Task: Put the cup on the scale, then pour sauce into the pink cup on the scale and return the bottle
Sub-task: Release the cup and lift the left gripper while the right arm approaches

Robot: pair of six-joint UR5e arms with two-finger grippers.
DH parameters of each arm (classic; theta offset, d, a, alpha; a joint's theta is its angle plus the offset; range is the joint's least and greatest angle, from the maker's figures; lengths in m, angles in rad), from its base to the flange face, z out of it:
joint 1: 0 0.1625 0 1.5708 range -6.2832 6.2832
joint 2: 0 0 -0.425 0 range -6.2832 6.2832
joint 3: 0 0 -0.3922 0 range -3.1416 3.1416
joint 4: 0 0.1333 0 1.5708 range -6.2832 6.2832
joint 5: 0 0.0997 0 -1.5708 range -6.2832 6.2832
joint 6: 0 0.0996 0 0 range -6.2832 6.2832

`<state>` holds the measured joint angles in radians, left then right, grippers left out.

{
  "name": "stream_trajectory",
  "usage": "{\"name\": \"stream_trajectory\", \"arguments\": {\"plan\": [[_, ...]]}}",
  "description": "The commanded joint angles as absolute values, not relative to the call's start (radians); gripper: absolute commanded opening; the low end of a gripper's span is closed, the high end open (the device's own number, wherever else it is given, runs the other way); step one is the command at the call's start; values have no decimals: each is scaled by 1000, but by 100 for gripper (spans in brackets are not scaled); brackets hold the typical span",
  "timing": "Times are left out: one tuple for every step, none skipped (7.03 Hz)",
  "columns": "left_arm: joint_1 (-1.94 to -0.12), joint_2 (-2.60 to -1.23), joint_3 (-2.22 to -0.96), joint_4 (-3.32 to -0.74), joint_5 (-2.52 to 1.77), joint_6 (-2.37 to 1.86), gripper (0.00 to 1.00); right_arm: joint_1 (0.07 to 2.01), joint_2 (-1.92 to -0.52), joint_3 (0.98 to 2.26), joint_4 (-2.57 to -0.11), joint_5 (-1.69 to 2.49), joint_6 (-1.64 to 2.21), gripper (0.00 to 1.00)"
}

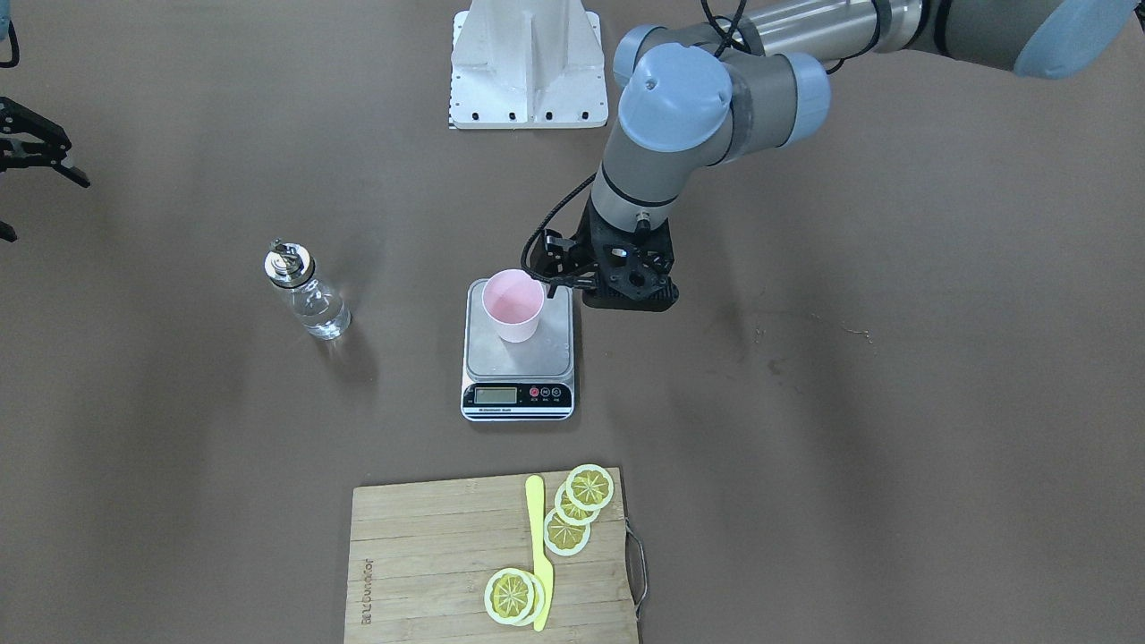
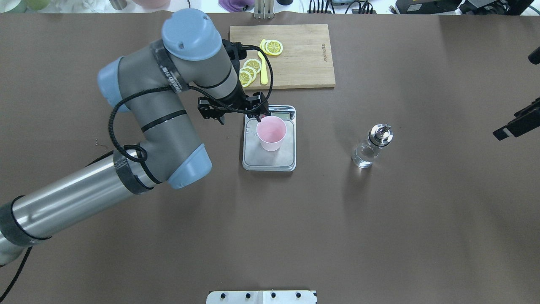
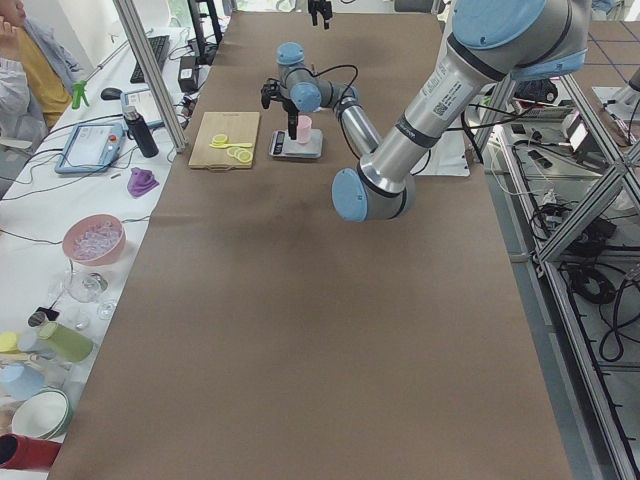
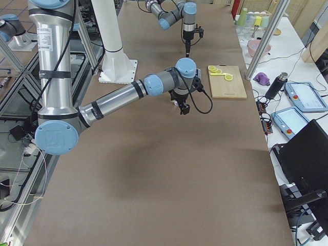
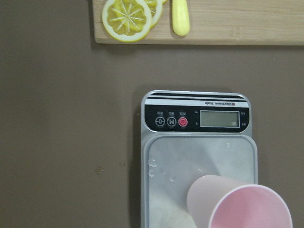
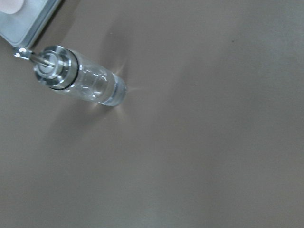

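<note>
The pale pink cup [image 1: 513,304] stands upright on the scale's steel platform [image 1: 537,358], seen also in the overhead view [image 2: 272,133] and at the lower right of the left wrist view [image 5: 237,204]. My left gripper [image 2: 240,119] hangs just on my left of the cup, jaws apart and empty, one fingertip [image 1: 555,286] close to the rim. The glass bottle [image 1: 309,300] with its silver pourer stands alone on the table, clear sauce [image 1: 324,317] in its lower half. It shows below the right wrist camera [image 6: 80,80]. My right gripper [image 1: 45,210] is open above the table, far from the bottle.
A wooden cutting board [image 1: 429,555] with lemon slices [image 1: 590,487] and a yellow knife [image 1: 539,546] lies beyond the scale, on the operators' side. The white robot base plate [image 1: 528,63] is at my side. Small droplets sit on the scale platform [image 5: 161,171].
</note>
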<state>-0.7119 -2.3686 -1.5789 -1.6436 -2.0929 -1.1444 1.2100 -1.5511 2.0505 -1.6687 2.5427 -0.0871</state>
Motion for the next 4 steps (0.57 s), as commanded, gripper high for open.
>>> {"name": "stream_trajectory", "arguments": {"plan": [[-753, -2352, -1595, -1643, -2120, -1144, 97, 1195, -1542, 2068, -1666, 2626, -90, 95], [-762, -2317, -1621, -1646, -2120, -1144, 97, 1192, -1542, 2057, -1611, 2623, -91, 96], [-778, -2265, -1667, -1651, -2120, -1134, 97, 1183, -1540, 2037, -1556, 2626, -72, 95], [-805, -2247, -1674, -1651, -2121, -1105, 97, 1183, -1540, 2036, -1511, 2628, -46, 94]]}}
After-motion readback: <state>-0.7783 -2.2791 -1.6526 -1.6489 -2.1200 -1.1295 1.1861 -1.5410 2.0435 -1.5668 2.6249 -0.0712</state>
